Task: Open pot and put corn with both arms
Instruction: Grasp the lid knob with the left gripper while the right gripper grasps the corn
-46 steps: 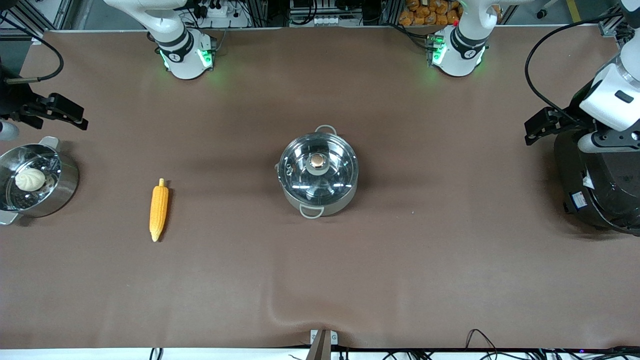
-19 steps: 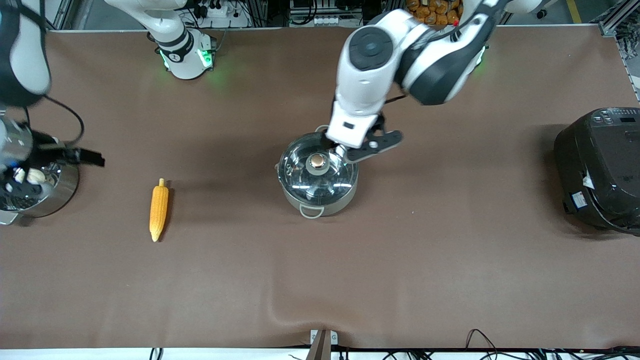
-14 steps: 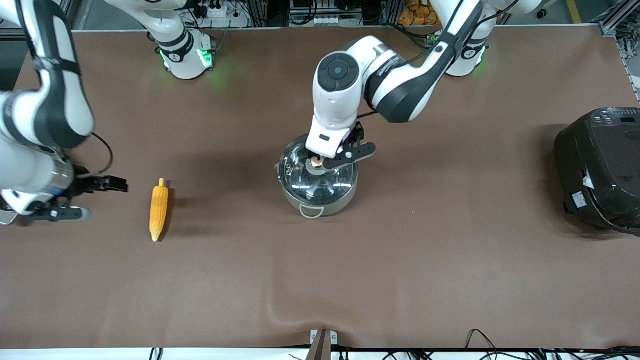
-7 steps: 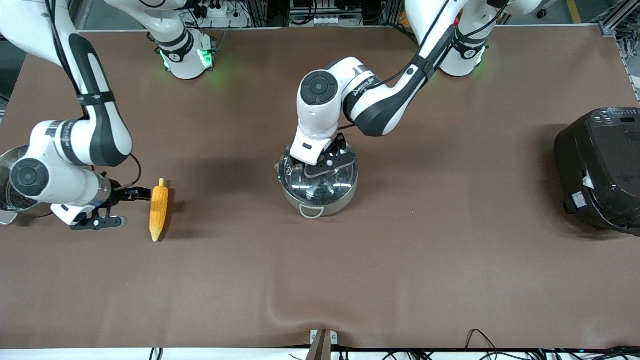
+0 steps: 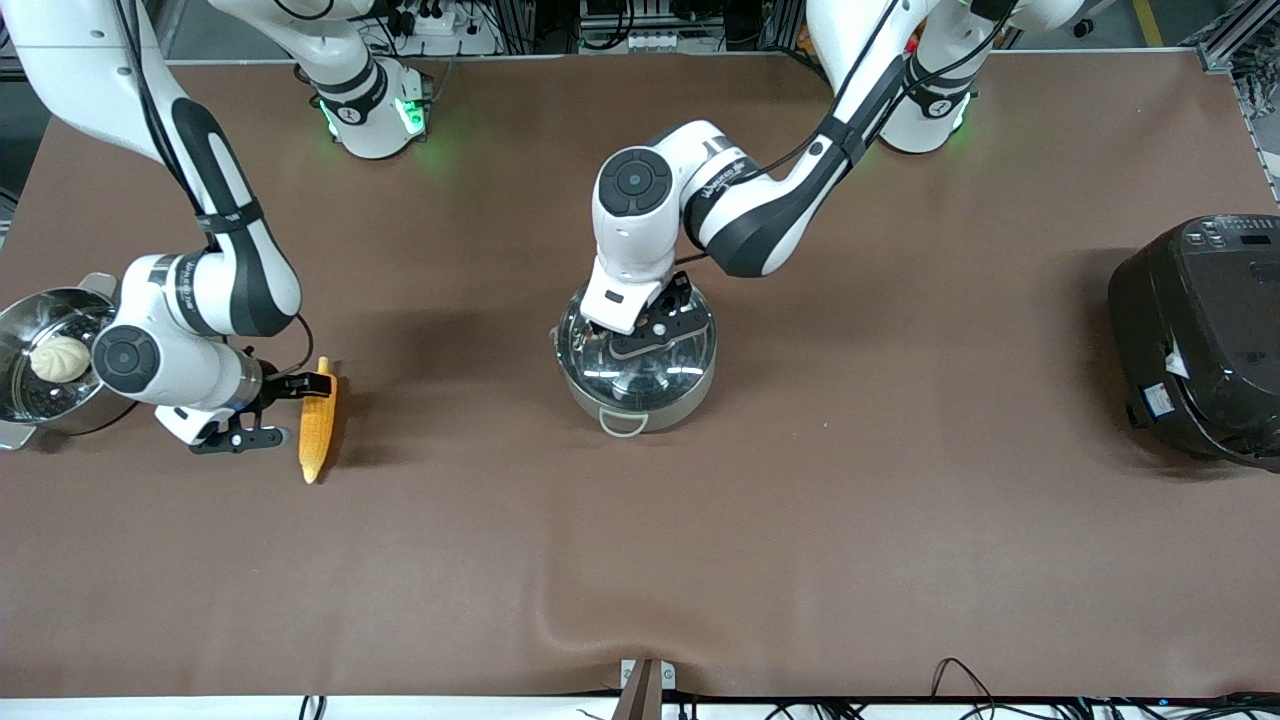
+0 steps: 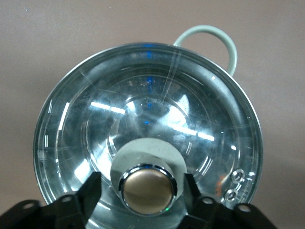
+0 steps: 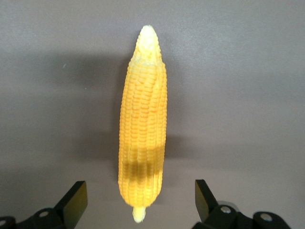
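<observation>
While the round pale grey-green pot (image 5: 637, 365) sits mid-table under its clear glass lid (image 6: 147, 138), the left gripper (image 6: 147, 193) straddles the coppery knob (image 6: 147, 189), fingers not visibly clamped. Toward the right arm's end, the right gripper (image 7: 140, 198) is spread wide, still above and short of the yellow-orange corn cob (image 7: 142, 143). Both grasps look pending: pinch, then lift.
</observation>
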Tool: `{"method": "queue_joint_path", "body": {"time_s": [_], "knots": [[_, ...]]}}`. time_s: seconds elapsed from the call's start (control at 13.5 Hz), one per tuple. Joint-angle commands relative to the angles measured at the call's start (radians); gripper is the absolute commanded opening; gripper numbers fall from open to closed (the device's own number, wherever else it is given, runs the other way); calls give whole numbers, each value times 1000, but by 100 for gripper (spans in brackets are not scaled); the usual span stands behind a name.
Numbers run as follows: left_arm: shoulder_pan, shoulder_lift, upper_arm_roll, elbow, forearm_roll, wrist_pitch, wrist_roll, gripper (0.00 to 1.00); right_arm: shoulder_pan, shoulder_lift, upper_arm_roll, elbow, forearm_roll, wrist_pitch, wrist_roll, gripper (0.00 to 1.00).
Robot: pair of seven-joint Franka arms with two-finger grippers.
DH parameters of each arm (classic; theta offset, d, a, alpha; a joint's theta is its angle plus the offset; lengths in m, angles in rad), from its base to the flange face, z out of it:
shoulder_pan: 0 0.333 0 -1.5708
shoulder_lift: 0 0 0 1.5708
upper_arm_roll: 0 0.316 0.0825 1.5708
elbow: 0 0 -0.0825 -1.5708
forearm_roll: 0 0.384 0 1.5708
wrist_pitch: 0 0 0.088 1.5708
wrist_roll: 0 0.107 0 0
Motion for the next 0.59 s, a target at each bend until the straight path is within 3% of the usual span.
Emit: {"method": "queue_joint_path", "body": {"time_s": [0.0,0.37,0.52], "knots": [[-13,12,5,23,29,-4,-29,44,-2,31,1,-2,-2,43,5,100],[-13,12,5,20,29,-12,-31,0,-8,91,1,1,-2,110,2,100],[-10,-13,5,20,29,-35,-31,0,-8,109,1,7,-2,114,4,100]]}}
